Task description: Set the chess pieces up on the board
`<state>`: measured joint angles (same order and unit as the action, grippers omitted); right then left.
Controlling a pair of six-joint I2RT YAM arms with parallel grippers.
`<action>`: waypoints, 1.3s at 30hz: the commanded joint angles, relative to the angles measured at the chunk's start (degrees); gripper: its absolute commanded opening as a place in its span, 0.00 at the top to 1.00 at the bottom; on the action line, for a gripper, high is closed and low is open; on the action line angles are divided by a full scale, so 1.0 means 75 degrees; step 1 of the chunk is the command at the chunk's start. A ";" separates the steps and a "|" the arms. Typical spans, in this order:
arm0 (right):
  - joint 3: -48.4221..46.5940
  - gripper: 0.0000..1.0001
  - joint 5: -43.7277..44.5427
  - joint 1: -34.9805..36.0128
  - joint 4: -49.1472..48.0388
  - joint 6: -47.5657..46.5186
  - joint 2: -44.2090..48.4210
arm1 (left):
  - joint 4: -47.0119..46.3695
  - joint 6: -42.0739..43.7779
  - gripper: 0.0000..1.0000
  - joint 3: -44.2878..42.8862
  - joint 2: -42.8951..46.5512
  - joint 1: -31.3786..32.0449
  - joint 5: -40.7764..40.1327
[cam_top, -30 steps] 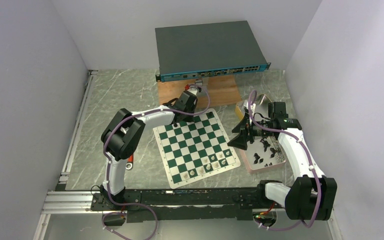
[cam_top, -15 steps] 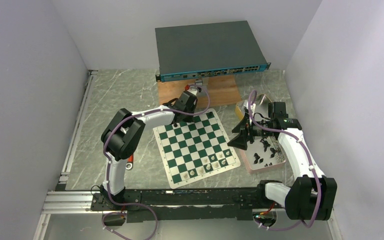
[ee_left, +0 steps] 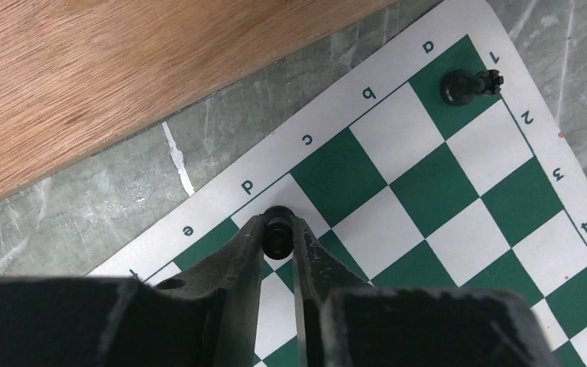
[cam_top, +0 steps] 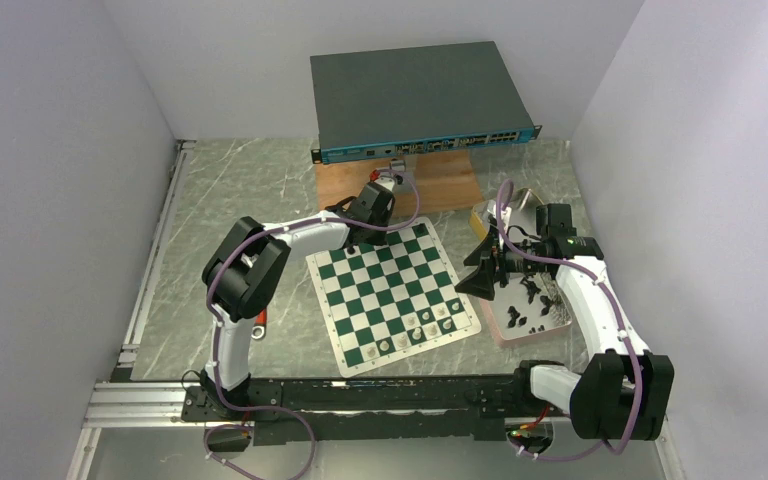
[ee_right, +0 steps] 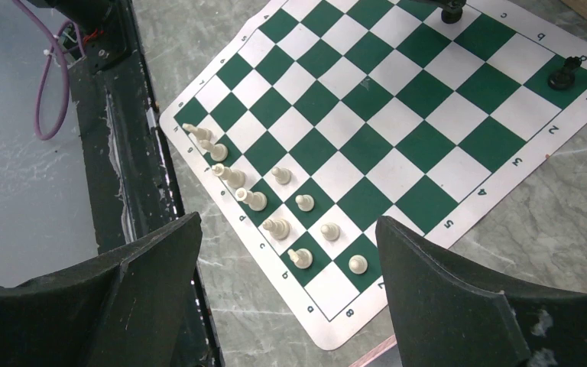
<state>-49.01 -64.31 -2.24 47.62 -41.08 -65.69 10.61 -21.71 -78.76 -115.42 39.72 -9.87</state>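
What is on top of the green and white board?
White pieces line one edge of the board; a black rook stands on a far corner. The left gripper pinches another black piece nearby, hiding its top.

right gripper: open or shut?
Open. In its wrist view the right gripper has its fingers far apart with nothing between them; only the board and white pieces show through the gap.

A black piece [ee_left: 277, 219] in the left tool [ee_left: 278, 232] at the board [ee_left: 422, 185] edge
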 commanded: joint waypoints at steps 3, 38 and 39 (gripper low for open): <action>-0.0250 0.13 -0.0061 -0.0029 0.0109 -0.0242 -0.0030 | 0.0062 0.0094 0.67 -0.0199 -0.0074 -0.0013 0.0095; -0.0468 0.13 0.0068 -0.1303 0.1128 -0.1674 0.0646 | -0.1269 0.0892 0.00 0.2907 0.4257 0.1000 0.0681; -0.0475 0.13 0.0103 -0.1462 0.1112 -0.1657 0.0694 | -0.1342 0.0875 0.00 0.3139 0.4542 0.1007 0.0662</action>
<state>-49.80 -63.02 -8.91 54.63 -50.35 -62.78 6.17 -15.68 -59.81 -90.28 46.17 -3.27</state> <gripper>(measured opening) 0.870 0.996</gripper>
